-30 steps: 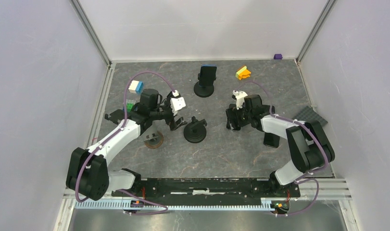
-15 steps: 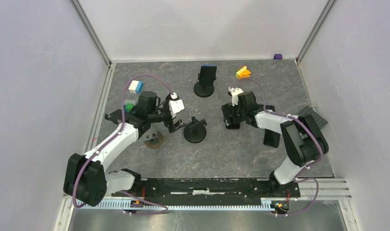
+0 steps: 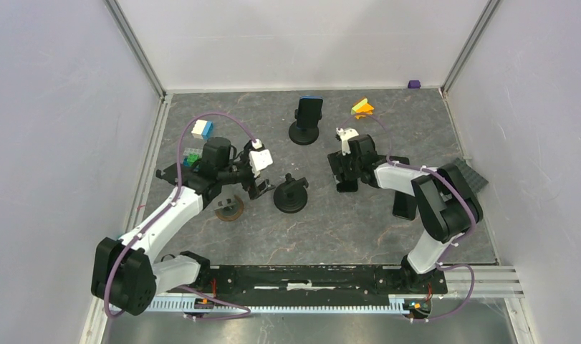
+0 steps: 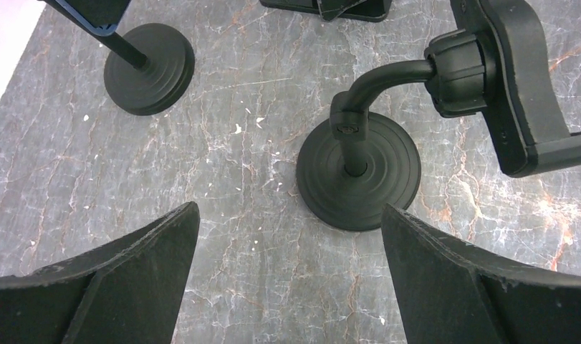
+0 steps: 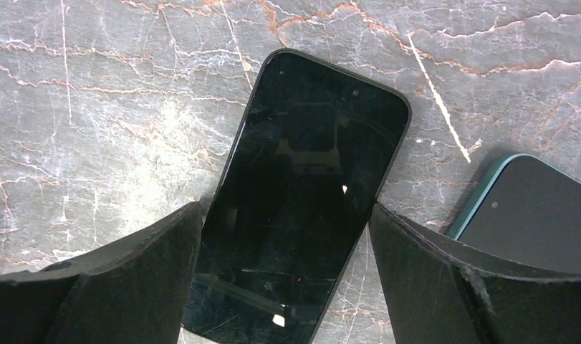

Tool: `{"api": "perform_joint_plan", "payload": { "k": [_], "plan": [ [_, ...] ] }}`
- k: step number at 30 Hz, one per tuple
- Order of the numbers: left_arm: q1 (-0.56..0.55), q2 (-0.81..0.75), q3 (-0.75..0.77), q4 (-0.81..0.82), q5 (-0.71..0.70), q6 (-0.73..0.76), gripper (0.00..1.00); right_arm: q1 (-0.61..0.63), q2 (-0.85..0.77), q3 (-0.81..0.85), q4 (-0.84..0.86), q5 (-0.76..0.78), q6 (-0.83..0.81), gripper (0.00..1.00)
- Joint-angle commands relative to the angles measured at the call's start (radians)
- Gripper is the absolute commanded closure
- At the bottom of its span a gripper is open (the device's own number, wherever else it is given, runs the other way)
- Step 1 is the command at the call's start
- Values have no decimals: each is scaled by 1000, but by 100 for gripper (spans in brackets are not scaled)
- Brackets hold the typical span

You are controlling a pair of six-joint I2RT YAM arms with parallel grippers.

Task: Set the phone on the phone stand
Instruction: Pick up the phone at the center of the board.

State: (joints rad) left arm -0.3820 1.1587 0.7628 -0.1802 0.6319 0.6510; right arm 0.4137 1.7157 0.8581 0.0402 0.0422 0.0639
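A black phone (image 5: 312, 165) lies flat, screen up, on the marble table. My right gripper (image 5: 285, 209) is down over it, open, with one finger on each long side; the left finger stands at the phone's edge and the right finger at its edge too. In the top view the right gripper (image 3: 344, 173) hides part of this phone. The empty black phone stand (image 3: 291, 195) stands mid-table, its round base (image 4: 359, 168) and cradle (image 4: 516, 86) just ahead of my left gripper (image 4: 289, 211), which is open and holds nothing.
A second stand (image 3: 307, 118) at the back carries a blue-edged phone. A teal-edged phone (image 5: 534, 215) lies beside the black one. Coloured blocks (image 3: 201, 129), an orange-yellow block (image 3: 362, 107), a round brown disc (image 3: 229, 208) and a grey plate (image 3: 466, 175) lie around.
My right gripper has moved a little to the back left and its jaws have narrowed slightly. The left gripper has shifted slightly left, still open.
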Motion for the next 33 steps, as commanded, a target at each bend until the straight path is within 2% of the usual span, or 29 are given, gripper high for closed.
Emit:
{"api": "perform_joint_plan", "payload": {
  "k": [1,5,10,12,16,21,33],
  "plan": [
    [-1,-27,42,-57,7,-35,0,2,-15,-53,-51,67,-87,12],
    [-3,-39,78,-129,-9,-55,0,1,-33,-54,-115,5,-179,19],
    [-7,-96,72,-157,-7,-41,0,-24,-31,-28,-238,-169,-375,21],
    [-6,-115,63,-157,-6,-35,0,-40,-38,-28,-275,-191,-449,21],
    [-7,-134,62,-169,-2,-34,0,-61,-67,-34,-341,-227,-544,13],
    [-8,-143,65,-170,-1,-36,0,-64,-98,-53,-353,-231,-550,2],
    [-12,-159,84,-170,6,-54,0,-100,-23,-31,-336,-239,-461,3]
  ]
}}
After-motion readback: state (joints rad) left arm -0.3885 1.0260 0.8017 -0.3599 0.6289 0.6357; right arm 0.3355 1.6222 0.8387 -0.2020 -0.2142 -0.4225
